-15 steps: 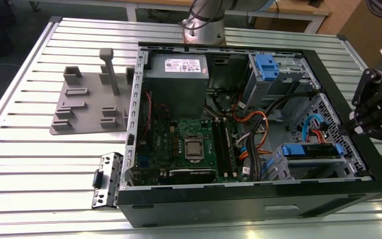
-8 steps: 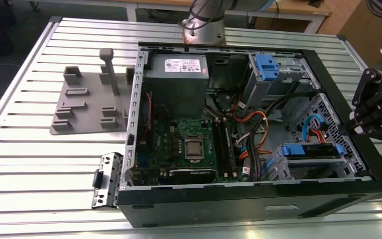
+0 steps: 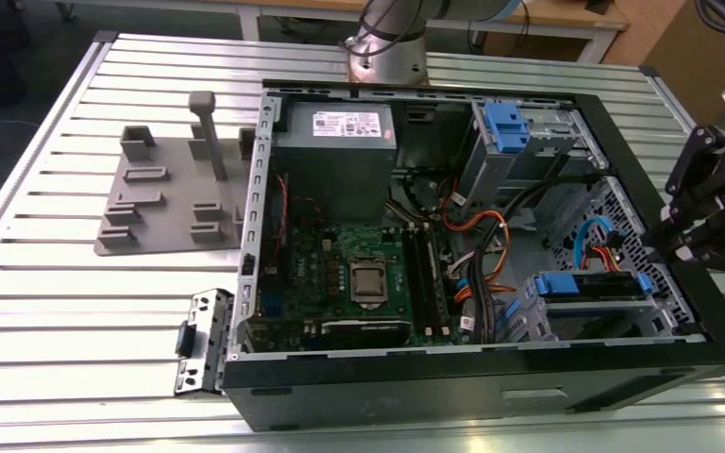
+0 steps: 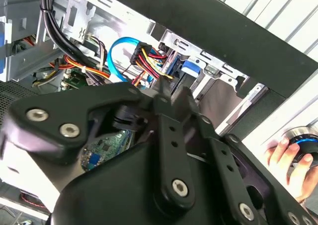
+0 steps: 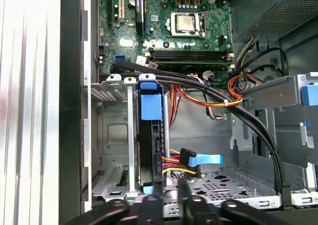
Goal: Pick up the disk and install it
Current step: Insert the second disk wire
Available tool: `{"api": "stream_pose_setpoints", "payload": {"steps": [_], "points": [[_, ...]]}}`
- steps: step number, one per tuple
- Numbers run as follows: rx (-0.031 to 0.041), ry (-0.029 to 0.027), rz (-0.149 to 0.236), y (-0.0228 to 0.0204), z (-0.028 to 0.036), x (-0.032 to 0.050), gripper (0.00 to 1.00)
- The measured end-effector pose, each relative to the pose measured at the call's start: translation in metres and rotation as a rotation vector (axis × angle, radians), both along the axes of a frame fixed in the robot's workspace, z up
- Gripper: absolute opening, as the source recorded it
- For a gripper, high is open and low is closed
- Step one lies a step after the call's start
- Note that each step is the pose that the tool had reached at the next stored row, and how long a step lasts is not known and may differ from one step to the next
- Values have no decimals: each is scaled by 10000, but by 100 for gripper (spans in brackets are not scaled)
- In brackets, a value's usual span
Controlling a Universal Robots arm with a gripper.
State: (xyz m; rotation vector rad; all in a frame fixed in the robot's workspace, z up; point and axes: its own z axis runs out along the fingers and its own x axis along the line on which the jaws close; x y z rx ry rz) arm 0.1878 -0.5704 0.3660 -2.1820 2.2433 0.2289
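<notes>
The disk (image 3: 589,285) stands on edge in the drive bay at the computer case's front corner, on the exterior view's right, its blue carrier showing. In the first wrist view the disk (image 5: 150,135) sits in the metal cage with its blue tab up and red, yellow and blue cables loose beside it. My black gripper (image 3: 656,250) hovers over the case's edge just above that bay. Its fingertips (image 5: 158,189) stand a narrow gap apart with nothing between them, clear of the disk. The second wrist view has the gripper (image 4: 174,92) in front of the disk's blue tab (image 4: 191,66).
The open case (image 3: 665,368) lies on a slatted metal table (image 3: 73,330). Inside are a motherboard (image 3: 362,274), a grey power supply (image 3: 333,160), an upper cage with a blue latch (image 3: 508,123) and loose cables (image 3: 489,236). A grey fixture (image 3: 174,198) stands beside the case. A person's hand (image 4: 288,160) rests nearby.
</notes>
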Motion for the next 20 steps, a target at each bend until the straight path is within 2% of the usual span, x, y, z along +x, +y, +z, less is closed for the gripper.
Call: {"api": "stream_pose_setpoints", "payload": {"steps": [1, 2, 4, 9, 11, 15, 17, 20], "points": [[0, 0, 0, 0, 0, 0, 29], [-1, 0, 0, 0, 1, 0, 29], [0, 0, 0, 0, 2, 0, 41], [-11, -4, 0, 2, 4, -25, 41], [-23, -7, 0, 24, 1, -62, 41], [-86, -13, 0, 91, -9, -141, 41], [-106, -14, 0, 98, -22, -173, 41], [-203, -23, 0, 98, -46, -236, 41]]}}
